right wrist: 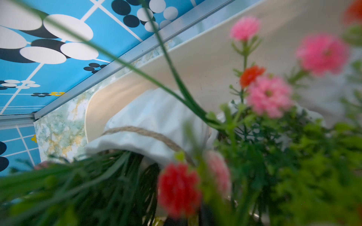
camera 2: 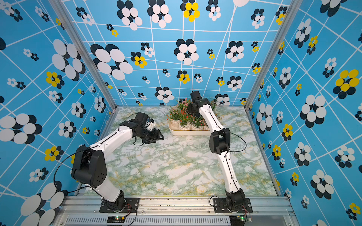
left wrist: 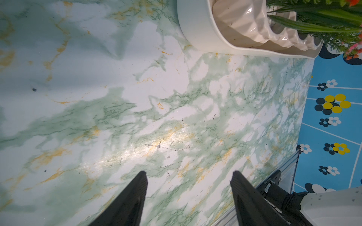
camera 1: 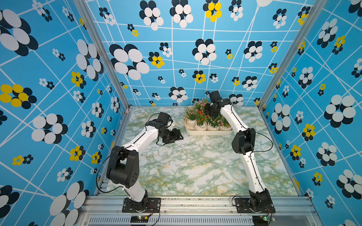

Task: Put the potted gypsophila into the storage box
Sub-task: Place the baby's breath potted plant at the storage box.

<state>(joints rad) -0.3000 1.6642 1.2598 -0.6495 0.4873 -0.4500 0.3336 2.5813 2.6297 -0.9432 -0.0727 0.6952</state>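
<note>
While ribbed glossy pots (left wrist: 252,25) crowd the rounded storage box (left wrist: 195,29), left gripper (left wrist: 189,173) gapes empty, right gripper (camera 1: 208,113) sits closed.

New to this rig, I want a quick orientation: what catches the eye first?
The loud blue walls with black, white and yellow flower prints surround everything. At the far side of the table, a cream box is packed with flowering pots, and the right arm reaches into their blossoms. The left gripper hangs open over the table.
</note>
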